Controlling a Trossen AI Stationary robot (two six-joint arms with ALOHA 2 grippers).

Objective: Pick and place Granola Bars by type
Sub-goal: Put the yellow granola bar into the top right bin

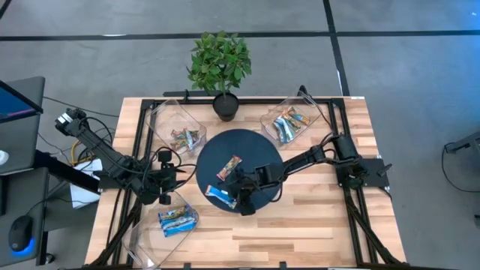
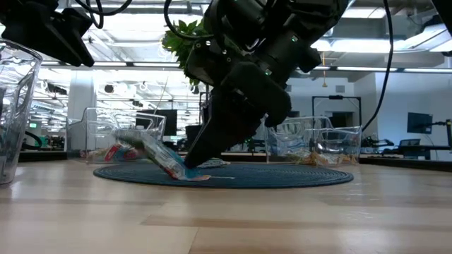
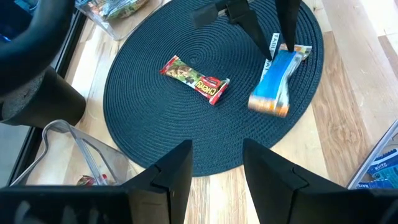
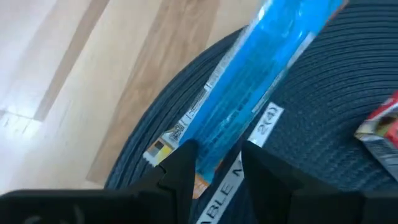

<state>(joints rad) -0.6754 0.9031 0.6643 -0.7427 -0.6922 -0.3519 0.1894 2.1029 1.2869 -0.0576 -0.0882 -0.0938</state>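
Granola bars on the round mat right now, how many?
2. A blue bar near the mat's edge, one end pressed by the open right gripper and tilted up; a red-brown bar lying flat mid-mat.

Open-plan lab or office: wooden bench, ceiling strip lights, desks with monitors behind.

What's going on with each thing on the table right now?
Blue bar: pressed at one end by the open right gripper, tilted, other end raised.
Red bar: flat on the mat, untouched.
Left gripper: open, empty, above the table beside the mat.
Three clear bins: holding sorted bars.
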